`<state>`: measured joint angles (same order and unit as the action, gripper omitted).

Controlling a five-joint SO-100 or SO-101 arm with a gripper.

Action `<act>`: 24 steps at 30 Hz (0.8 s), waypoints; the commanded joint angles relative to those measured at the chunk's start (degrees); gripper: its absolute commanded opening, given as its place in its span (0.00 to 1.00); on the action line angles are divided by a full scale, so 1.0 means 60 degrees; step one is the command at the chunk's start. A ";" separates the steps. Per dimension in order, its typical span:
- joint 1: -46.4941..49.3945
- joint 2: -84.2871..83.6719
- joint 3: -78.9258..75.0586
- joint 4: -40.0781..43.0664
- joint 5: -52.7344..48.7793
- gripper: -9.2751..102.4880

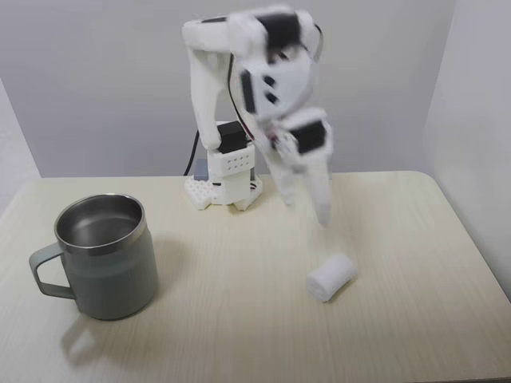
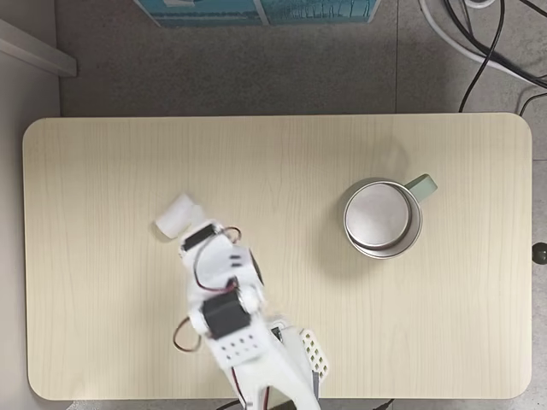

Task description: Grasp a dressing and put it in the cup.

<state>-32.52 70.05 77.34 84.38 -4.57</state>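
Note:
The dressing [image 1: 331, 277] is a small white roll lying on its side on the light wood table, right of centre in a fixed view and left of centre seen from above [image 2: 177, 214]. My white gripper [image 1: 307, 211] hangs blurred, pointing down, above and just behind the roll without touching it. Its two fingers look spread apart with nothing between them. The cup [image 1: 100, 255] is a grey-green metal mug with a steel rim, standing upright and empty at the left, handle to the left. From above, the cup [image 2: 382, 218] stands far to the right of the roll.
The arm's base [image 1: 223, 179] is at the back middle of the table [image 1: 239, 319]. From above, the arm's wrist [image 2: 218, 278] sits just beside the roll. Cables [image 2: 487, 43] lie on the floor beyond the table.

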 commanded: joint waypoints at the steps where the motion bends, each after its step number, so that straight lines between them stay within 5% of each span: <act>1: -0.0425 0.0791 0.0322 -0.0410 0.0161 0.32; 24: -0.1406 0.5537 -0.0366 -0.3062 -0.0059 0.30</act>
<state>-41.13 103.27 75.06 66.27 -4.66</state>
